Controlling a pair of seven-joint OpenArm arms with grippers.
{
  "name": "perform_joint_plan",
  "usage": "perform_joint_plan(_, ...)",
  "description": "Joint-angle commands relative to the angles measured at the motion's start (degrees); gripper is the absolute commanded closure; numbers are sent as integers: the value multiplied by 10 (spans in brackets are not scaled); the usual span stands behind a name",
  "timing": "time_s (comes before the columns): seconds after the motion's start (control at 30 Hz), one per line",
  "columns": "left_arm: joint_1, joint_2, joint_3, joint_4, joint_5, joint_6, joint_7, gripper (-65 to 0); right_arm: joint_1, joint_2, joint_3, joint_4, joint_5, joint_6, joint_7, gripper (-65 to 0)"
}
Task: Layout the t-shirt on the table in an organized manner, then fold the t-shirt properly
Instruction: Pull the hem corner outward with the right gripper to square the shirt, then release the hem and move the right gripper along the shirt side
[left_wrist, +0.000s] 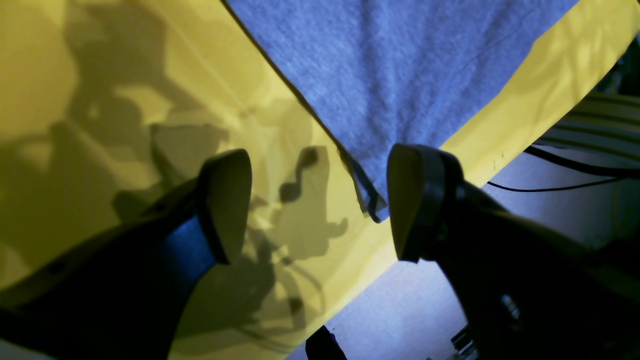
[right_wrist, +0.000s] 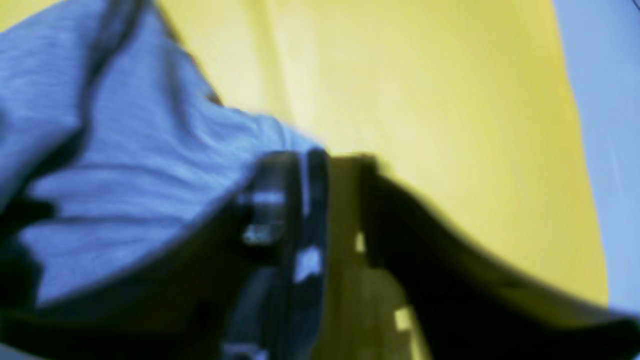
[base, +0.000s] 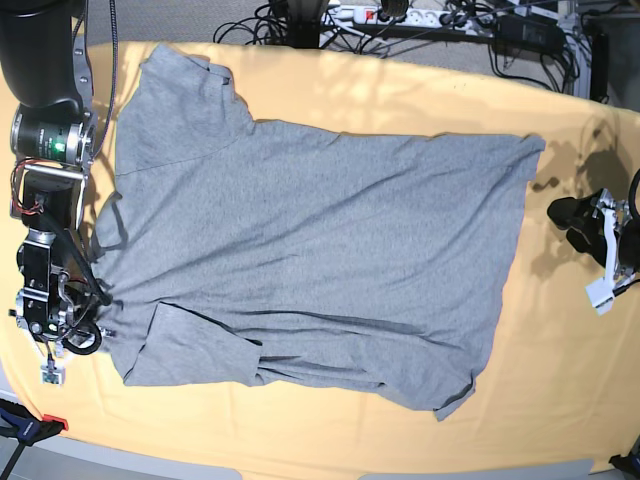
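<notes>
The grey t-shirt (base: 320, 230) lies spread across the yellow table (base: 560, 380), blank side up, with folds along its near edge. My left gripper (base: 565, 215) is open and empty beside the shirt's right edge. In the left wrist view its fingers (left_wrist: 225, 205) stand wide apart around a shirt corner (left_wrist: 375, 207) without touching it. My right gripper (base: 95, 300) is at the shirt's left edge. In the blurred right wrist view the gripper (right_wrist: 330, 160) has its fingers close together on bunched fabric (right_wrist: 125, 165).
Cables and a power strip (base: 400, 15) lie beyond the table's far edge. The table edge and the floor (left_wrist: 425, 310) show close under my left gripper, with a black cable (left_wrist: 550, 189) there. An orange clamp (base: 30, 425) sits at the near left corner.
</notes>
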Motion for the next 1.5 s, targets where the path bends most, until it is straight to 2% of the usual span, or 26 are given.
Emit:
perform_joint_plan(0.0, -14, -14, -8, 4, -9, 1, -1, -437, 24, 10, 2, 9, -2, 3, 18, -388)
perform_joint_plan(0.03, -14, -14, -8, 4, -9, 1, -1, -437, 27, 10, 2, 9, -1, 8, 17, -433)
perform_joint_plan(0.07, -14, -14, -8, 4, -9, 1, -1, -437, 31, 10, 2, 9, 0, 8, 16, -449)
perform_joint_plan(0.17, -14, -15, -8, 4, -9, 1, 0, -437, 46, 10, 2, 12, 3, -3, 12, -448)
perform_joint_plan(0.2, -14, -14, -8, 4, -9, 1, 0, -437, 51, 10, 2, 12, 16, 2, 9, -448)
perform_joint_plan(0.23, -14, -15, -8, 4, -9, 1, 0, -437, 58, 10, 2, 12, 33, 22, 4, -448)
perform_joint_plan(0.3, -14, -14, -8, 4, -9, 1, -1, -437, 70, 9, 2, 11, 72, 92, -14, -448)
perform_joint_plan(0.33, -14, -14, -8, 4, -9, 1, -1, -437, 73, 10, 2, 12, 104, 137, -22, -448)
perform_joint_plan(0.43, -14, -14, -8, 4, -9, 1, -1, -437, 80, 9, 2, 12, 216, 309, -68, -448)
perform_joint_plan(0.47, -14, -14, -8, 4, -9, 1, -1, -437, 79, 9, 2, 11, 253, 348, -89, -448)
perform_joint_plan(0.5, -14, -14, -8, 4, -9, 1, -1, -437, 79, 9, 2, 11, 282, 367, -109, -448)
perform_joint_plan(0.57, -14, -14, -8, 4, -9, 0, -1, -437, 76, 7, 2, 11, 292, 363, -136, -448)
perform_joint_plan(0.63, -14, -14, -8, 4, -9, 1, -1, -437, 68, 7, 2, 11, 290, 336, -144, -447)
perform_joint_plan(0.8, -14, -14, -8, 4, -9, 1, -1, -437, 26, 7, 2, 11, 268, 276, -125, -447)
perform_joint_plan(0.9, -14, -14, -8, 4, -9, 1, -1, -437, 0, 5, 2, 11, 284, 287, -113, -446)
perform_joint_plan(0.97, -14, -14, -8, 4, -9, 1, -1, -437, -9, 3, 2, 11, 318, 320, -113, -444)
perform_joint_plan(1.03, -14, -14, -8, 4, -9, 1, -1, -437, -13, -1, 2, 11, 337, 340, -113, -398)
perform_joint_plan(1.1, -14, -14, -8, 4, -9, 1, -1, -437, -11, -3, 2, 11, 350, 342, -108, -315)
perform_joint_plan(1.27, -14, -14, -8, 4, -9, 1, -1, -437, -3, -3, 2, 11, 342, 330, -67, 0)
perform_joint_plan(1.47, -14, -14, -8, 4, -9, 1, -1, -437, 3, -3, 2, 11, 342, 327, -43, 0)
